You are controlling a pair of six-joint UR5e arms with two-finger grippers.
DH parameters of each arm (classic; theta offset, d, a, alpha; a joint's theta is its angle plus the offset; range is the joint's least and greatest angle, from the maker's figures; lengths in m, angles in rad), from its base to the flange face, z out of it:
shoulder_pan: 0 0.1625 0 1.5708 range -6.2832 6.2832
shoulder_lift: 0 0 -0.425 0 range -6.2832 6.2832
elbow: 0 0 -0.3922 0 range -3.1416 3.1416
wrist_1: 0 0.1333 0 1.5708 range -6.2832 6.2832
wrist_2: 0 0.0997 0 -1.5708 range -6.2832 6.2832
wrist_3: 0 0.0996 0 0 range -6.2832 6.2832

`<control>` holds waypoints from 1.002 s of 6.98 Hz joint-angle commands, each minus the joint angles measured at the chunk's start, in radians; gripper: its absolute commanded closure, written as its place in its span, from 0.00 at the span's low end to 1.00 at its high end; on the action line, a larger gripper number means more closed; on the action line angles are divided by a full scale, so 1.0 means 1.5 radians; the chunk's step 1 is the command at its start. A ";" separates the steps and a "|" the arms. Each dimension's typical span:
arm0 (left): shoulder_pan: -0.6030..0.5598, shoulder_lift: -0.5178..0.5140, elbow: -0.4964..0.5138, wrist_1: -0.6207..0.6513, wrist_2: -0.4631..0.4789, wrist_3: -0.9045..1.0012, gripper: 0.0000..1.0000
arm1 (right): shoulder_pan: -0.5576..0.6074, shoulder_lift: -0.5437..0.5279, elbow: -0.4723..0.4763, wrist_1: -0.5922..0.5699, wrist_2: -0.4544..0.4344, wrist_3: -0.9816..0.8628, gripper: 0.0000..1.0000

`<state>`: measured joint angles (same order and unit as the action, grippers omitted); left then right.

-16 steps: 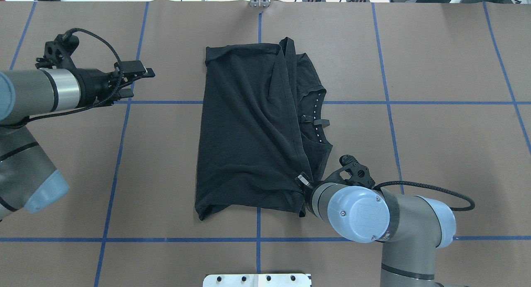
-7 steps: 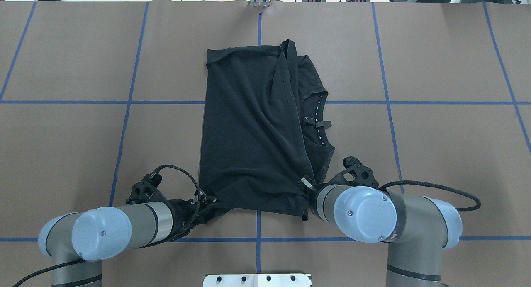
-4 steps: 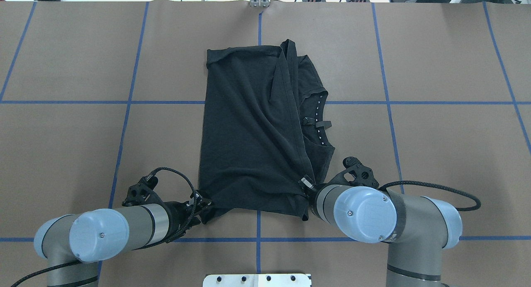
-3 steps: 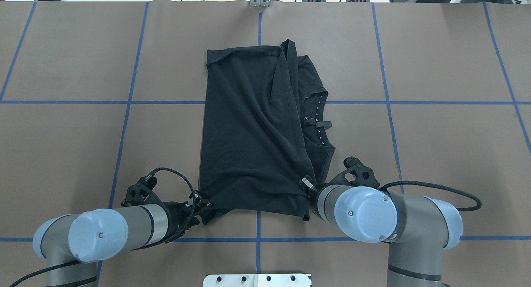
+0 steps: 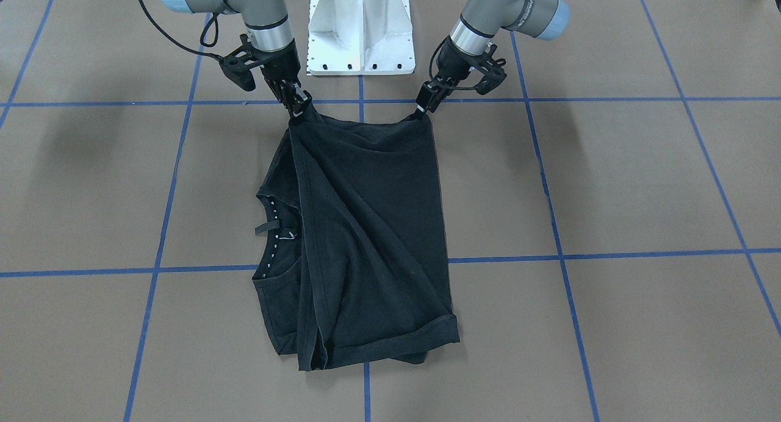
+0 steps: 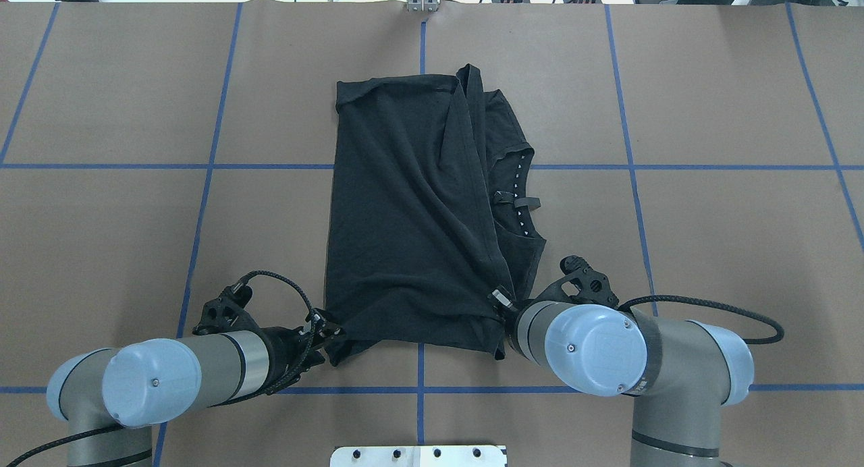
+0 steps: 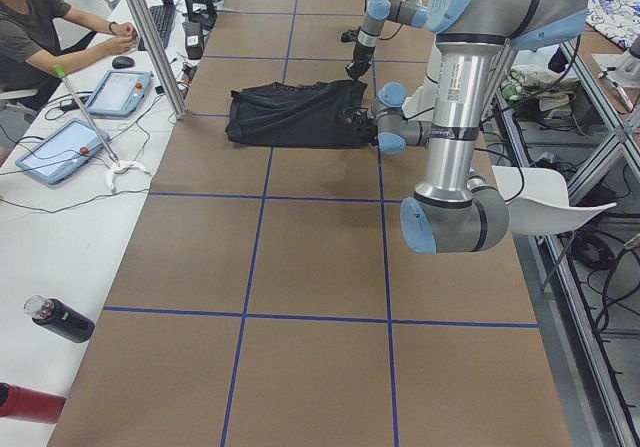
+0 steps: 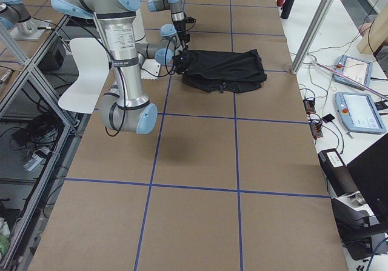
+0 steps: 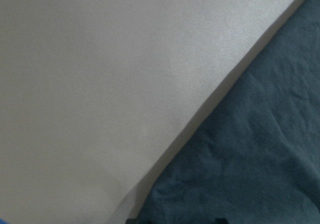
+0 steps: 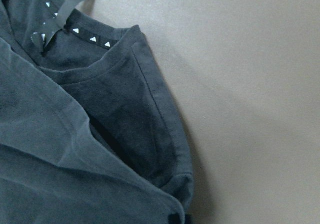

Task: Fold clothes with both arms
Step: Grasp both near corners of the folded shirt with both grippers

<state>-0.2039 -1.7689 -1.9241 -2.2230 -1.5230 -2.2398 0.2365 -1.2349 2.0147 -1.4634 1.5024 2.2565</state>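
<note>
Shirt first: the black short-sleeved cotton T-shirt [image 6: 405,217] lies on the brown desk with blue tape lines [image 6: 709,251]. It is already folded into a long strip. Its long way runs straight away from both hands, toward the far side of the desk.

The left hand [image 5: 425,105] is part open at one near corner of the shirt. The right hand [image 5: 298,103] pinches the other near corner. All the rest of the cloth lies in front of the hands, and nothing lies behind them. Both hands are equally close to the shirt, one at each end of the near edge. So I think the next move is to lift this edge and carry it forward, over to the far edge. The two hands should go together so the strip does not twist.

The front view shows only the right hand's corner pulled up, while the left hand's corner still lies on the desk. From overhead, the right arm covers most of its own hand. The right wrist view shows the neck band with little white triangles [image 10: 92,38], just beside that hand. The left wrist view shows only plain dark cloth and bare desk. No view shows any print.
</note>
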 commanded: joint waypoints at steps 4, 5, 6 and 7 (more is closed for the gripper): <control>0.007 -0.005 0.023 -0.004 0.002 0.000 0.43 | 0.000 0.000 0.001 0.000 0.000 0.000 1.00; 0.007 -0.005 0.023 -0.004 0.002 -0.001 0.49 | 0.000 0.000 0.001 0.000 0.000 0.000 1.00; 0.006 -0.005 0.023 -0.004 0.001 -0.001 0.90 | 0.000 0.000 0.001 -0.001 0.000 0.000 1.00; 0.007 -0.005 0.026 -0.004 0.002 -0.001 1.00 | 0.000 -0.001 0.000 -0.001 0.001 0.000 1.00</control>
<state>-0.1941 -1.7757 -1.8892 -2.2289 -1.5208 -2.2409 0.2363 -1.2352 2.0155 -1.4644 1.5021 2.2565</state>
